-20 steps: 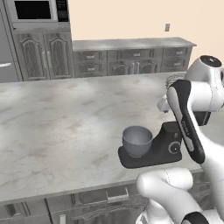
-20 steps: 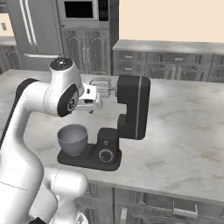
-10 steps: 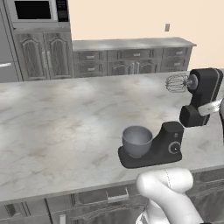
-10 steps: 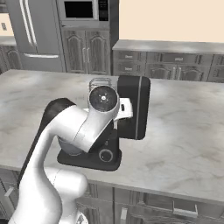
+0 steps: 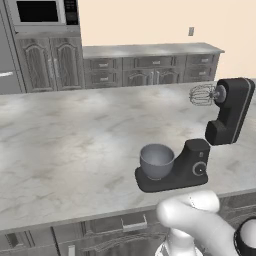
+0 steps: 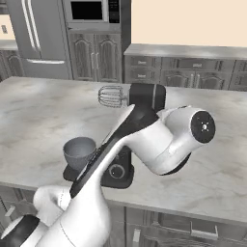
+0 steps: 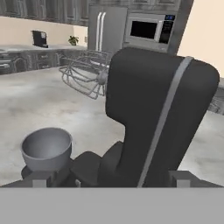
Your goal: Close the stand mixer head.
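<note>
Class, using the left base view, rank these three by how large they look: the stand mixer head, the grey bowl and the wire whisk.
1. The stand mixer head, raised upright, looks largest.
2. The grey bowl comes next.
3. The wire whisk looks smallest, though it sits farther from the camera than the bowl, so the gap between these two is less certain.

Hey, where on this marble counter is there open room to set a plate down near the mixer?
The counter is bare left of the grey bowl and behind it, toward the back cabinets. It is crowded at the front right, where the bowl, the mixer base and the raised stand mixer head sit.
</note>
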